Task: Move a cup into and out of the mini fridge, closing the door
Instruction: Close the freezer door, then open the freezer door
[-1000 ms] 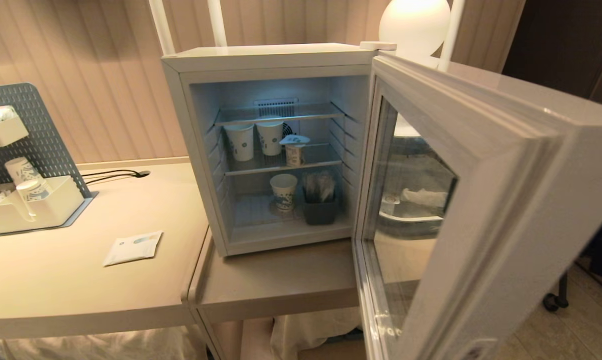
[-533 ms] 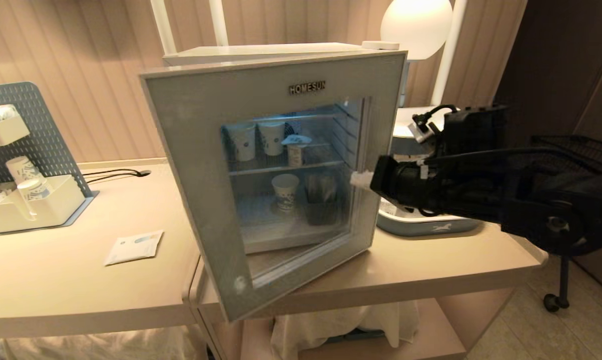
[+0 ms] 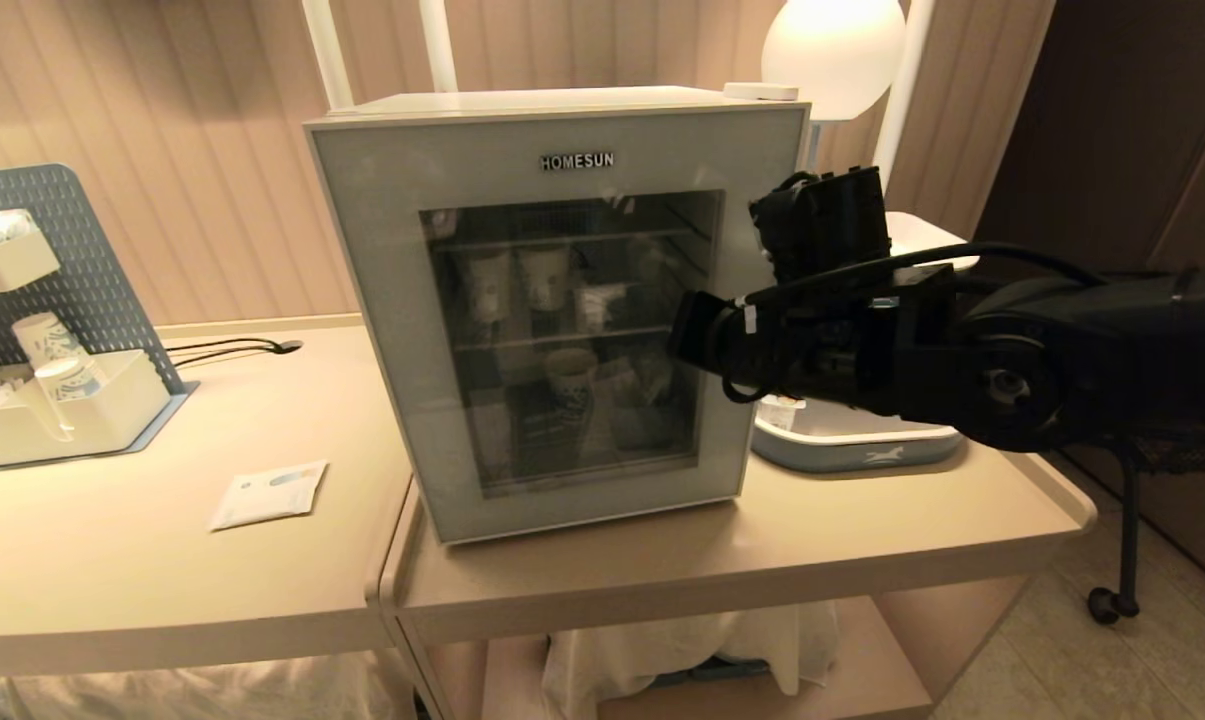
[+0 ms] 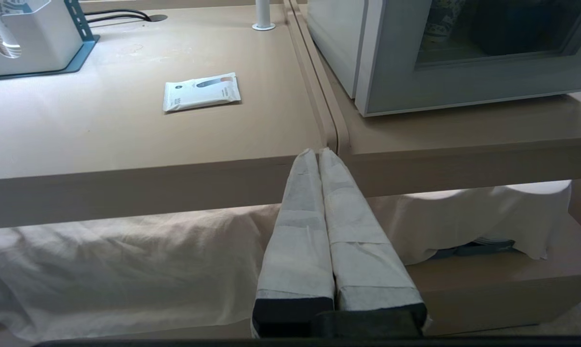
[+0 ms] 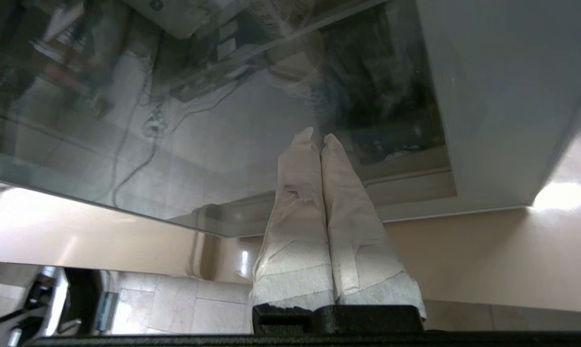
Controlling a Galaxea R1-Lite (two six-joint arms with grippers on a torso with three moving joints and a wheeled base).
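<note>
Mini fridge [image 3: 562, 300], boxy, white, standing on a beige table [image 3: 762, 550]; the door [image 3: 382, 330], a flat pale grey-blue frame around dark glass with "HOMESUN" at its top, sits flush against the cabinet. Behind the glass in the head view: glass shelves, dim; the cup [image 3: 594, 305], small, white and tapered, on the middle shelf, its print unreadable; two patterned paper cups [image 3: 514, 280] beside it and one on the floor of the fridge, all faint. Right gripper [image 5: 318, 138], fingers wrapped in white tape and pressed together with nothing between them, tips at the door glass near the frame's edge; contact cannot be confirmed. The head view hides those fingers behind the black wrist body, which reaches across the door's right side; only the right wrist view shows them, along with reflections in the glass. Left gripper [image 4: 318, 153], taped likewise, fingers together and empty, shown only in the left wrist view, low before the table edge in front of the fridge. A flat white sachet [image 3: 267, 494] lies on the table left of the fridge. A grey pegboard rack [image 3: 52, 260] stands farther left, partly cut off.
</note>
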